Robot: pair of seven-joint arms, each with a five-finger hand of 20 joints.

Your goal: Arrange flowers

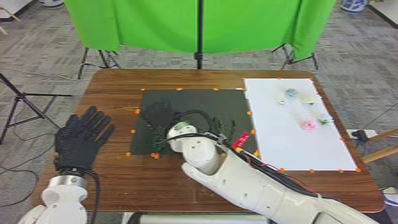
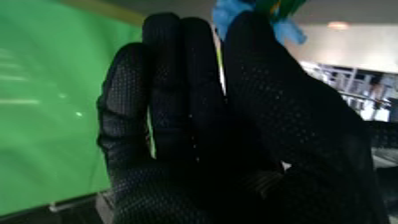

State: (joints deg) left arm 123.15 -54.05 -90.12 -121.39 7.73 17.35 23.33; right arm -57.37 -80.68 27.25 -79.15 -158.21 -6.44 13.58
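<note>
In the head view my right hand (image 1: 162, 115) is hard to make out against the dark mat (image 1: 204, 94), at the mat's left part. The right wrist view shows my right hand (image 2: 191, 100) with its thumb against the fingers; thin yellow-green stem parts show in the gaps. A blue flower (image 2: 233, 9) with green stands beyond the fingertips. Most of its stem is hidden by the glove. Green stems (image 1: 160, 141) lie near the wrist on the mat. My left hand (image 1: 82, 137) is held open above the table's left side.
A white board (image 1: 306, 150) on the right holds a blue flower (image 1: 291, 93), a pink flower (image 1: 307, 125) and several pale blooms. A red tag is on my right forearm's cables, over the mat's right edge. Orange markers line mat and board. My right forearm crosses the table's front right.
</note>
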